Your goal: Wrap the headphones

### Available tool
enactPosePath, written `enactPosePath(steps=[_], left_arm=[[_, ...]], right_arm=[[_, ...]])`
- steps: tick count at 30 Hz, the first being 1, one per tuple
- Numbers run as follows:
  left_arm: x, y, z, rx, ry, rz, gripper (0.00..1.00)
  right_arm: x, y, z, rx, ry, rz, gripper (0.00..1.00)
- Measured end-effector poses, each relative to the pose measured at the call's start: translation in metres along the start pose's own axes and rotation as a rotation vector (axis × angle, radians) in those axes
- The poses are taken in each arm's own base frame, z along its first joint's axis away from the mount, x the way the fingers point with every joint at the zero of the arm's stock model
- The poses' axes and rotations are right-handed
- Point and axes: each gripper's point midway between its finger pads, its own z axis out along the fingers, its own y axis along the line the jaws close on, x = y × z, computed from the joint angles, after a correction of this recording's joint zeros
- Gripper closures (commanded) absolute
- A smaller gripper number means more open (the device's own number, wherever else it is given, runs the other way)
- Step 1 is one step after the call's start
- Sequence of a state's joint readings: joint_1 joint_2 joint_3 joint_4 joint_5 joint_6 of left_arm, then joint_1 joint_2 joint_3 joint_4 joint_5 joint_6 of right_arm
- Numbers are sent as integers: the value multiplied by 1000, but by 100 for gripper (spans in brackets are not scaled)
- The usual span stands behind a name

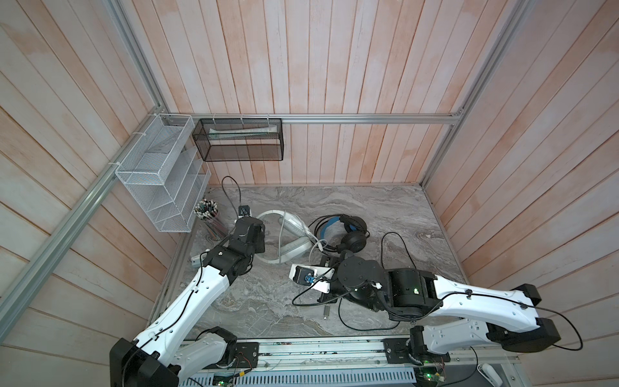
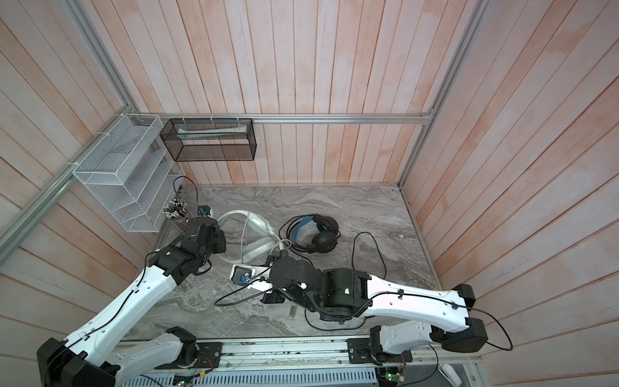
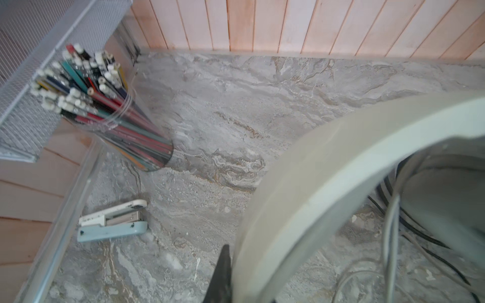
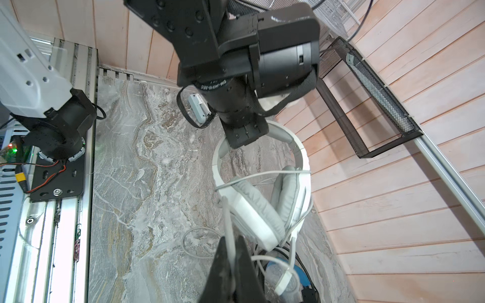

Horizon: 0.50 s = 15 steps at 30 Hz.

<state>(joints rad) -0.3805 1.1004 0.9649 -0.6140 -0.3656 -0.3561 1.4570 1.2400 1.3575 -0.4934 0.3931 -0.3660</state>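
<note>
— What is sitting along the table's left edge?
— A white mesh rack (image 1: 157,181) is hanging on the left wall. Below it a clear cup of pencils (image 3: 118,126) is standing in the back left corner. A stapler (image 3: 112,223) is lying along the left edge, in front of the cup. A black mesh basket (image 1: 239,140) is hanging on the back wall.

— And the left gripper?
— The left gripper (image 4: 241,143) is pressing closed on the band of the white headphones (image 1: 296,249), near the cup. That set is sitting left of the table's middle. Its band is arching toward the left edge and its cushions are facing the middle, so the long axis is running left to right.

— What is crowding it?
— The black headphones (image 1: 351,239) are lying just to its right, about mid-table. Their blue-lined band is pointing left and their cups are pointing toward the right edge. Their black cord (image 1: 316,222) is looping around them, right against the white cushions.

— The right gripper?
— The right gripper (image 4: 231,244) is pinching the white cable (image 4: 227,220), which is running straight back to the white cushions. One strand is crossing both cushions.

— The surroundings?
— The table (image 1: 385,207) is showing grey marble veining. Pale wood planks (image 1: 335,67) are walling in three sides, and aluminium rails (image 1: 335,119) are running across them.
</note>
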Motion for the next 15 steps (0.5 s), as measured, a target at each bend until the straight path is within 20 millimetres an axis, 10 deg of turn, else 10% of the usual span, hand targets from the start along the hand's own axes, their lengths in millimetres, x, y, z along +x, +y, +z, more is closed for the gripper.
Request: enactPosePath(steps=[15], left_arm=[[-7, 35, 10, 166, 127, -472, 100]], right_arm=[[50, 53, 31, -130, 55, 87, 100]])
